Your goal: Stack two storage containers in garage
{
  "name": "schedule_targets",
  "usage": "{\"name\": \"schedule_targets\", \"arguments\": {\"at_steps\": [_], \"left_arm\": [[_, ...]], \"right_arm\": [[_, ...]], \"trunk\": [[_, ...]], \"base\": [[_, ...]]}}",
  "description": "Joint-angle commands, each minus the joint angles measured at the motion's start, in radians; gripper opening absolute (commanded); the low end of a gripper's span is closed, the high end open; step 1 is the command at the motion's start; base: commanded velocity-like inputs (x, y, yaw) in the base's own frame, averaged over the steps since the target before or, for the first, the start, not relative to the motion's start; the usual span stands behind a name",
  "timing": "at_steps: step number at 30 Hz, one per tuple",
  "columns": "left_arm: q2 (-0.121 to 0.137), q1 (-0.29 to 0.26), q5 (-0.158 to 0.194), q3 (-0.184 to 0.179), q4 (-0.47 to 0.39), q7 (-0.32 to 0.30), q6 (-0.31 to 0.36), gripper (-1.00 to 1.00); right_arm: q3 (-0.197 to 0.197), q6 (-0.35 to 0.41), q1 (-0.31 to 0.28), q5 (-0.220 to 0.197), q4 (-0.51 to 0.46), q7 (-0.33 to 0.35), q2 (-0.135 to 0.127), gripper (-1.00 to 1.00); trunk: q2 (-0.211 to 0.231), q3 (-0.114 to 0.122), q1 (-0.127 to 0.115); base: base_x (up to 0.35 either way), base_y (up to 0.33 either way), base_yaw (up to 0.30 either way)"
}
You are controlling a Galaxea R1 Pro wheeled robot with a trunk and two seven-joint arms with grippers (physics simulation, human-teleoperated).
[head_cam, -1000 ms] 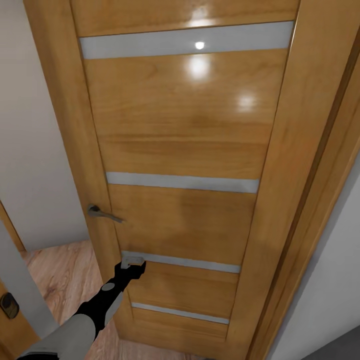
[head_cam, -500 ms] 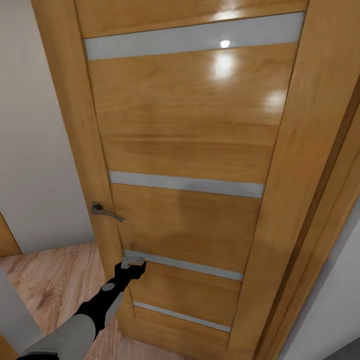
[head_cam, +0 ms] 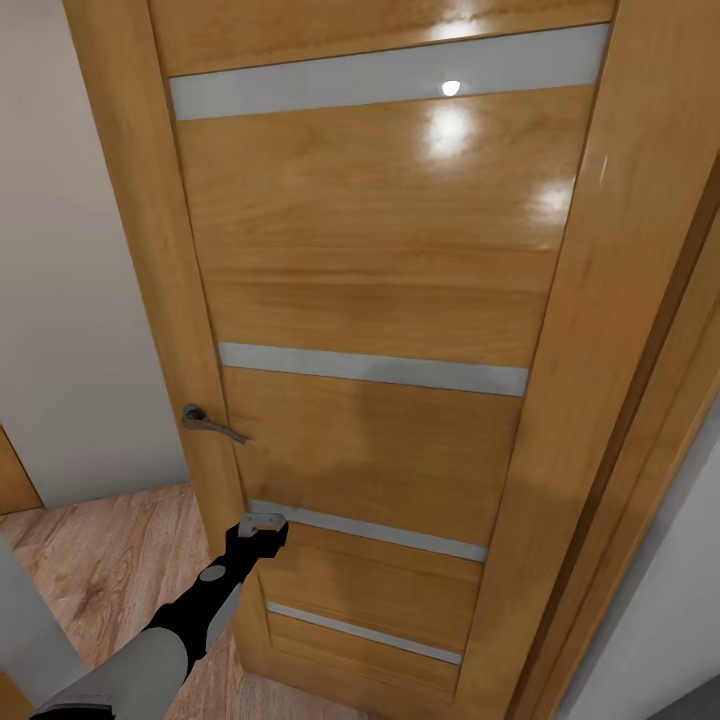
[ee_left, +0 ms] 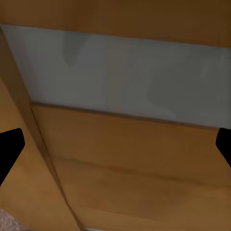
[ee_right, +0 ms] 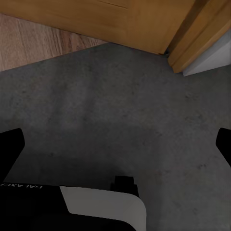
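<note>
The two storage containers are out of view. In the head view my left gripper [head_cam: 265, 522] reaches forward to the wooden door [head_cam: 380, 250], its tip at the door's lower frosted strip [head_cam: 400, 535] near the handle-side edge. The left wrist view looks straight at that strip [ee_left: 125, 77]; my left gripper [ee_left: 115, 144] is open with nothing between its black fingers [ee_left: 9, 147]. My right gripper [ee_right: 115, 144] hangs open and empty over the dark-grey concrete floor [ee_right: 115, 110].
A metal lever handle [head_cam: 210, 423] sits on the door above my left gripper. The door frame [head_cam: 640, 400] rises at the right. Light wood-plank flooring [head_cam: 110, 560] lies beyond the door's edge, meeting the concrete at the door's foot [ee_right: 72, 45]. A pale wall [head_cam: 70, 300] stands at the left.
The whole view has shifted a little, so the camera moved; a second door edge at the far left has mostly dropped out of sight. My left gripper stays at the lower strip.
</note>
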Motion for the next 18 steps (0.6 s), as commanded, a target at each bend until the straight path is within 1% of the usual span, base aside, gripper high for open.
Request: {"name": "schedule_targets", "arguments": {"at_steps": [1,12,18], "left_arm": [[0.000,-0.001,0.000,-0.001,0.001,-0.001,-0.003,1.00],[0.000,-0.001,0.000,-0.001,0.001,-0.001,-0.004,1.00],[0.001,-0.001,0.000,-0.001,0.001,-0.001,-0.004,1.00]], "right_arm": [[0.000,-0.001,-0.001,0.000,0.000,0.003,0.000,1.00],[0.000,-0.001,-0.001,0.000,0.000,0.003,0.000,1.00],[0.000,-0.001,-0.001,-0.002,0.000,0.003,0.000,1.00]], "trunk": [[-0.001,-0.001,0.000],[-0.001,-0.001,0.000],[-0.001,-0.001,0.000]], "base": [[0.000,0.000,0.000],[0.000,0.000,-0.008],[0.000,0.000,-0.176]]}}
